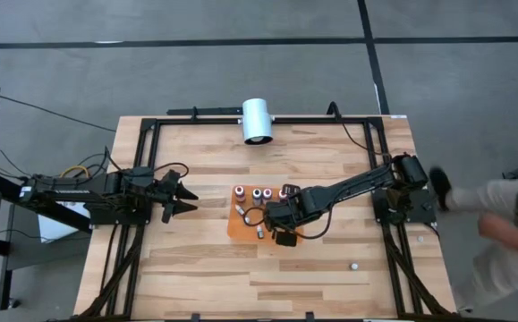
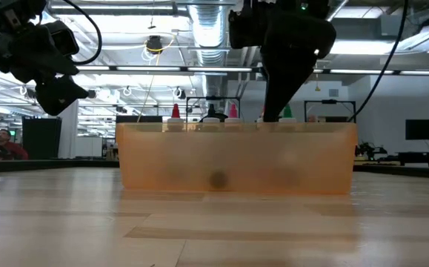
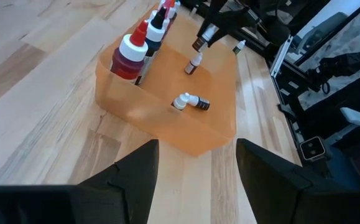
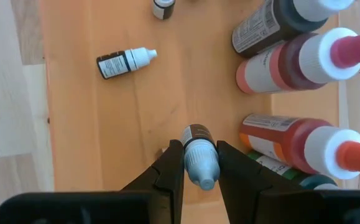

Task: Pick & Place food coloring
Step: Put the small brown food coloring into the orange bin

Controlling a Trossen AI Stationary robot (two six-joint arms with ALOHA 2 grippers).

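Over the orange tray: I am holding the right gripper (image 4: pixel 201 163) above the floor of the translucent orange tray (image 4: pixel 92 99), near the middle of the wooden table (image 1: pixel 196 268).
Right claw: its two dark fingers (image 4: pixel 170 168) are pinching a small food coloring bottle (image 4: pixel 199 158) with a dark label and a pale blue-grey cap; the jaws are sitting narrow against its sides.
Held bottle: it is pointing cap-first toward the wrist camera, well above the tray floor.
Fallen bottle: another small bottle (image 4: pixel 125 62) with a white cap is lying on its side on the tray floor, well apart from the held one; the left wrist view is showing it too (image 3: pixel 191 102).
Upright small bottle: a third one (image 3: pixel 194 62) is standing near the right gripper in the left wrist view.
Tall bottles: bigger dropper bottles with red (image 4: pixel 338 148) and pink (image 4: pixel 329 56) tips are standing in a row along one wall of the tray.
Left claw: I am keeping the left gripper (image 1: pixel 183 197) parked toward the table's left side, clear of the tray, its fingers (image 3: pixel 136 174) about half open and holding nothing.
Low view: coloured tips are peeking over the tray wall (image 2: pixel 236 159).
Elsewhere: a white cylinder (image 1: pixel 258 120) is sitting at the table's far edge.
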